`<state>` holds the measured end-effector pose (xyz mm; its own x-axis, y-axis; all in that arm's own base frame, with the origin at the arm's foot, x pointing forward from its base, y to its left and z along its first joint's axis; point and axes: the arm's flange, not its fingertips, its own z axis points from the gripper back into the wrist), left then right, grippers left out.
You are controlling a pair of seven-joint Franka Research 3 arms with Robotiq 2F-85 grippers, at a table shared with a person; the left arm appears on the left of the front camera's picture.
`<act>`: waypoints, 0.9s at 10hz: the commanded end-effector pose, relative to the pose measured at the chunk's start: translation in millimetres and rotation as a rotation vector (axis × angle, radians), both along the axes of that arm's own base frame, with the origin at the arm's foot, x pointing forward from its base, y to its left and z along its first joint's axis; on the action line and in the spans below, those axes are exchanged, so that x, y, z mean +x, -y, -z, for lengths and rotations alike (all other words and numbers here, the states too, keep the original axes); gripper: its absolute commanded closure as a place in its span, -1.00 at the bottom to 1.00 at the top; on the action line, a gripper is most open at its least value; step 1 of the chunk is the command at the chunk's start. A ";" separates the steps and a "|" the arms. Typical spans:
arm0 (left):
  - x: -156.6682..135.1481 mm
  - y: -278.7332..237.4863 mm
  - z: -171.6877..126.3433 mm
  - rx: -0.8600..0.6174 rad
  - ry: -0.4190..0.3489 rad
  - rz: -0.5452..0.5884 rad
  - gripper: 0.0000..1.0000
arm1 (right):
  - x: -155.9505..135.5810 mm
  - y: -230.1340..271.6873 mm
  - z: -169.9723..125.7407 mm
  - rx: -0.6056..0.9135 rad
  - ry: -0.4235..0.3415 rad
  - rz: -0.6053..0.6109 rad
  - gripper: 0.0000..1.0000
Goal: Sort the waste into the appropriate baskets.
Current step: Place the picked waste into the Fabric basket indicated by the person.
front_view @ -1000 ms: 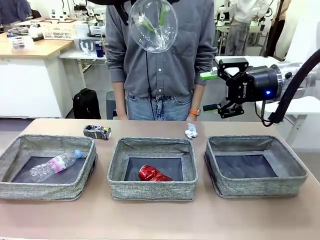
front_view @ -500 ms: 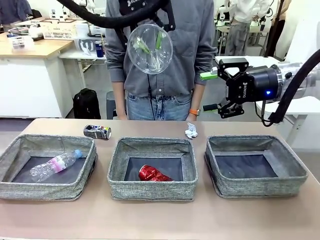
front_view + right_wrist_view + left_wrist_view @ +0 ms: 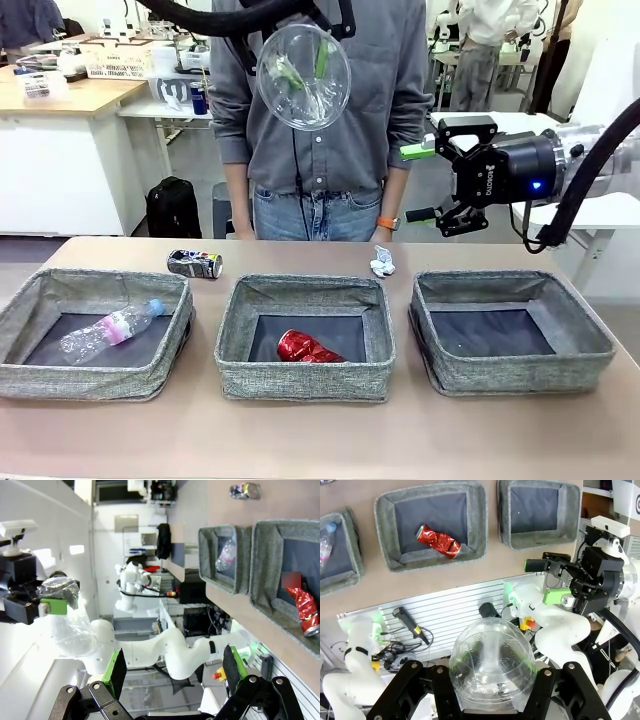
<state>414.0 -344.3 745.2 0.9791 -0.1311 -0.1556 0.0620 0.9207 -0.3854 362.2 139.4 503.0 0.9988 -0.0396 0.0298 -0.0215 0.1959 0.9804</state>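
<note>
One cup [image 3: 304,62] pinched in my left pincer [image 3: 493,677], high up; right pincer [image 3: 418,183] spread, empty. Thin wall could buckle, cup drops outside baskets [image 3: 305,380].

I see cup [image 3: 303,63] aloft, bottle [image 3: 108,328] in left basket [image 3: 90,382], red can [image 3: 305,348] in middle basket [image 3: 305,385], dark can [image 3: 194,263] and wad [image 3: 382,262] behind.
</note>
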 end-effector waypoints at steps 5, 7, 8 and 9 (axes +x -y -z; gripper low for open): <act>-0.6 -0.4 -2.8 -0.008 -0.003 0.003 0.54 | 1.9 0.4 -0.4 0.017 0.014 -0.006 -1.00; -0.6 -0.4 -2.8 -0.008 -0.003 0.003 0.54 | 1.9 0.4 -0.4 0.017 0.014 -0.006 -1.00; -0.6 -0.4 -2.8 -0.008 -0.003 0.003 0.54 | 1.9 0.4 -0.4 0.017 0.014 -0.006 -1.00; -0.6 -0.4 -2.8 -0.008 -0.003 0.003 0.54 | 1.9 0.4 -0.4 0.017 0.014 -0.006 -1.00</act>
<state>414.3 -344.4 744.8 0.9790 -0.1311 -0.1564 0.0617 0.9208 -0.3852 362.2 139.4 503.0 0.9988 -0.0396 0.0298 -0.0215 0.1959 0.9804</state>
